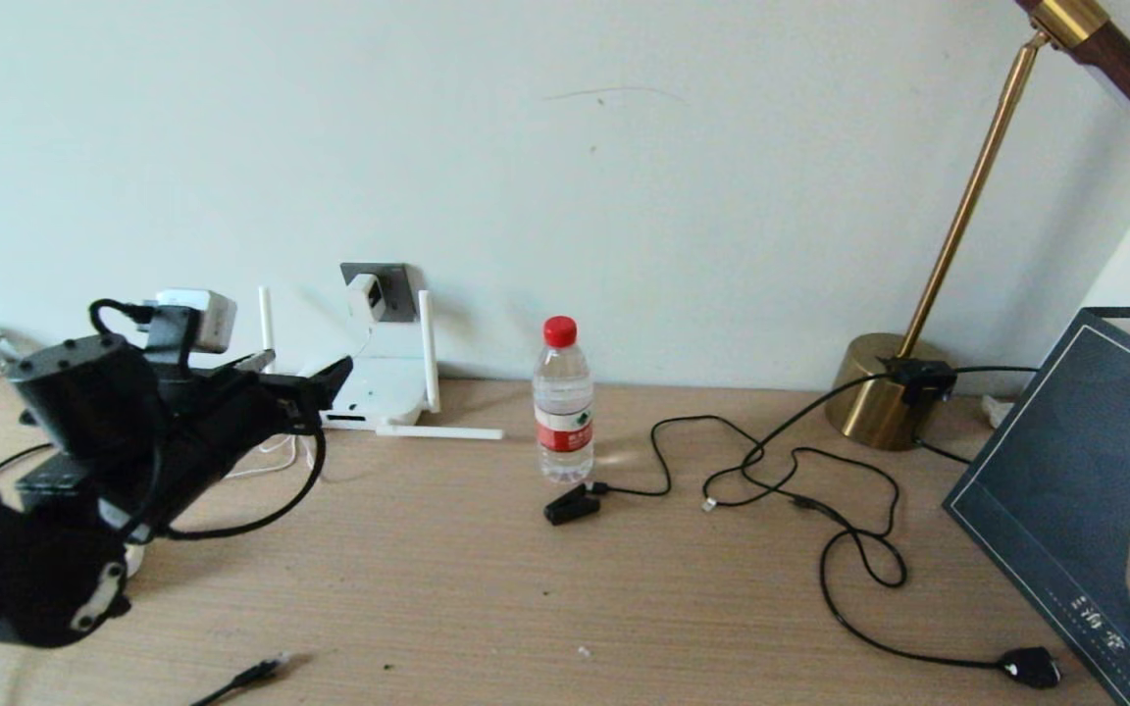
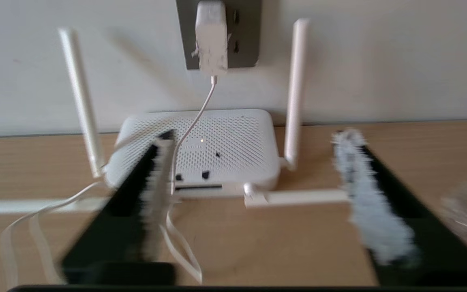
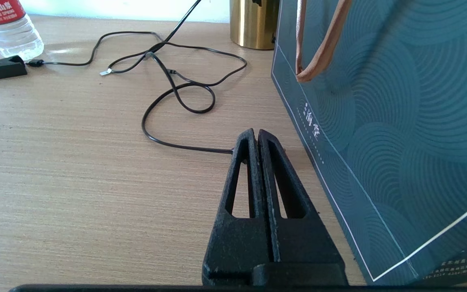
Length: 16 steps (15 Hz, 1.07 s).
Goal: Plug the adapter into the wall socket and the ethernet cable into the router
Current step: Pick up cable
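Note:
The white adapter (image 1: 366, 294) (image 2: 211, 36) sits in the dark grey wall socket (image 1: 396, 277) (image 2: 247, 32), and its thin white cord hangs down over the router (image 1: 379, 397) (image 2: 233, 142). Two of the router's antennas stand up and two lie flat on the desk. My left gripper (image 1: 300, 371) (image 2: 255, 138) hovers just in front of the router, open, with nothing between its fingers. The ethernet cable's plug end (image 1: 256, 673) lies at the desk's front left. My right gripper (image 3: 256, 132) is shut and empty, low over the desk beside the bag.
A water bottle (image 1: 563, 402) stands mid-desk with a black clip-ended cable (image 1: 570, 507) before it. The brass lamp (image 1: 884, 387) and its looping cord with a switch (image 1: 1031, 667) are at the right. A dark blue paper bag (image 1: 1085, 500) (image 3: 399, 121) lies far right.

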Tool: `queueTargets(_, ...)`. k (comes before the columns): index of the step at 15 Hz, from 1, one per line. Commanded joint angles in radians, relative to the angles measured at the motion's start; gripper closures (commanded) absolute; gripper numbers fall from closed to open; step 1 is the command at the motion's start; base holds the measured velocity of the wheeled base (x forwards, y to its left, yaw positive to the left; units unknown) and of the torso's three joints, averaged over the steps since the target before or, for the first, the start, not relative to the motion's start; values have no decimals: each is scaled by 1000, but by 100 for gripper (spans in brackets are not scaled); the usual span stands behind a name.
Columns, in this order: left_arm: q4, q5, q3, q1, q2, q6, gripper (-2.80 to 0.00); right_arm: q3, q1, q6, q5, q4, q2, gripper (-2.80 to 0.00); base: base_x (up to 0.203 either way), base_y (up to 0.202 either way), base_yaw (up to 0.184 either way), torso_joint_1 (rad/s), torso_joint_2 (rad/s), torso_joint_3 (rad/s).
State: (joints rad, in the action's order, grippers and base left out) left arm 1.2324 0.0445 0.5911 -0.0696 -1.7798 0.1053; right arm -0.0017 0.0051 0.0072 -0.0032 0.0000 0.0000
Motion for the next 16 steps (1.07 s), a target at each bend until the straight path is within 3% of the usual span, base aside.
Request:
queueTargets(1, -2, 2, -130, -3, 228, 0, 0, 0, 1, 0, 0, 0, 2, 0, 0, 0, 0, 0, 0, 0)
queueTargets(4, -81, -13, -261, -11, 407, -41, 0, -1, 1, 0, 0, 0, 2, 0, 0, 0, 0, 0, 0, 0)
queueTargets(6, -208, -59, -321, -25, 492, -192, 0, 0, 0, -1, 0, 0, 2, 0, 0, 0, 0, 0, 0, 0)
queueTargets(7, -277, -98, -338, -29, 511, -265, 0, -1, 0, 0, 0, 0, 2, 0, 0, 0, 0, 0, 0, 0)
queueTargets(9, -356, -213, -353, -41, 509, -283, 0, 0, 1, 0, 0, 0, 2, 0, 0, 0, 0, 0, 0, 0)
queueTargets(12, -400, -336, -349, -175, 507, -368, 0, 0, 1, 0, 0, 0, 2, 0, 0, 0, 0, 0, 0, 0)
queueTargets(13, -417, -360, -337, -202, 528, -346, 0, 0, 1, 0, 0, 1, 2, 0, 0, 0, 0, 0, 0, 0)
queueTargets(14, -455, -364, -322, -200, 549, -243, 0, 0, 1, 0, 0, 0, 2, 0, 0, 0, 0, 0, 0, 0)
queueTargets(15, -537, -347, -299, -194, 598, -100, 0, 0, 0, 0, 0, 0, 2, 0, 0, 0, 0, 0, 0, 0)
queueTargets(16, -672, -307, -266, -190, 660, -3, 0, 0, -1, 0, 0, 0, 2, 0, 0, 0, 0, 0, 0, 0)
